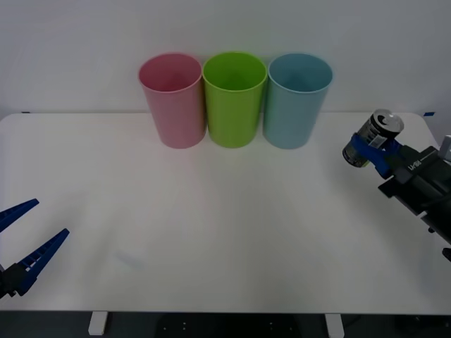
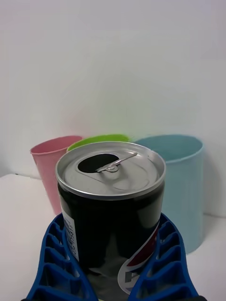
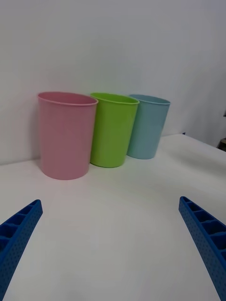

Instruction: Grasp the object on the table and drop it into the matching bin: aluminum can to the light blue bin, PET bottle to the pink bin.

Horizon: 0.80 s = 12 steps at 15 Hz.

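Observation:
My right gripper [image 1: 368, 150] is shut on the dark aluminum can [image 1: 373, 137], holding it tilted above the white table [image 1: 211, 232] at the far right. The can [image 2: 110, 207] sits between the blue ribbed fingers [image 2: 61, 263], its silver lid and pull tab facing up. The light blue bin [image 1: 297, 99] stands at the back, to the left of the can. The pink bin [image 1: 173, 98] is the leftmost of the row. My left gripper [image 1: 25, 243] waits open raised above the table's front left corner.
A lime green bin [image 1: 235, 98] stands between the pink and light blue bins, all three touching in a row against the white wall. In the left wrist view the row reads pink bin [image 3: 64, 134], green bin [image 3: 113, 129], light blue bin [image 3: 147, 126].

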Each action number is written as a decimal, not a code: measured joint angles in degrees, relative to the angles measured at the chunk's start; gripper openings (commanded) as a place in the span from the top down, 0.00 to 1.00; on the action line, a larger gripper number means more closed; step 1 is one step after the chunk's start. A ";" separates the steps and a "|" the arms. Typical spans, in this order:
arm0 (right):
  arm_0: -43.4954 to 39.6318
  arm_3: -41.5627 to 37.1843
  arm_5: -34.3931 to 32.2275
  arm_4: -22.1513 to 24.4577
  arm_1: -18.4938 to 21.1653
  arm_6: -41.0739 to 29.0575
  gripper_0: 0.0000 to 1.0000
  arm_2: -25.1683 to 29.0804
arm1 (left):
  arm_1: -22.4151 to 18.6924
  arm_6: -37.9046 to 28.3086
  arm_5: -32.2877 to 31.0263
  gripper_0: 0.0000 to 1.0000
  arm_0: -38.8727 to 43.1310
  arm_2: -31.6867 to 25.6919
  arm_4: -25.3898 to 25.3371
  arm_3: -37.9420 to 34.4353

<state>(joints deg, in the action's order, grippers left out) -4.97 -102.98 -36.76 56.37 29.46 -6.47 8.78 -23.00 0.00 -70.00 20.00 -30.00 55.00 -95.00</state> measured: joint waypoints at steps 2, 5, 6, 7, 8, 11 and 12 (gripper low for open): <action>3.32 -0.03 0.47 3.52 0.90 -3.40 1.00 0.81 | 0.00 0.00 0.00 0.00 0.00 0.00 0.00 0.00; 7.94 0.15 1.58 8.40 2.35 -10.23 1.00 0.98 | 0.00 0.00 0.00 0.00 0.00 0.00 0.00 0.00; 9.46 0.68 1.67 10.01 2.64 -12.29 1.00 0.98 | 0.00 0.00 0.00 0.00 0.00 0.00 0.00 0.00; 11.09 1.56 1.69 11.41 2.80 -13.87 1.00 0.89 | 0.00 0.00 0.00 0.00 0.00 0.00 0.00 0.00; 13.22 2.94 1.69 12.74 2.86 -14.93 1.00 0.59 | 0.00 0.00 0.00 0.00 0.00 0.00 0.00 0.00; 20.74 10.16 1.70 15.30 2.64 -15.75 1.00 -1.09 | 0.00 0.00 0.00 0.00 0.00 0.00 0.00 0.00; 23.07 12.45 1.70 16.40 2.27 -15.76 1.00 -1.40 | 0.00 0.00 0.00 0.00 0.00 0.00 0.00 0.00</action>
<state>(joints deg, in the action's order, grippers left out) 18.09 -90.53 -35.07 72.77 31.73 -22.23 7.38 -23.00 0.00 -70.00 20.00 -30.00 55.00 -95.00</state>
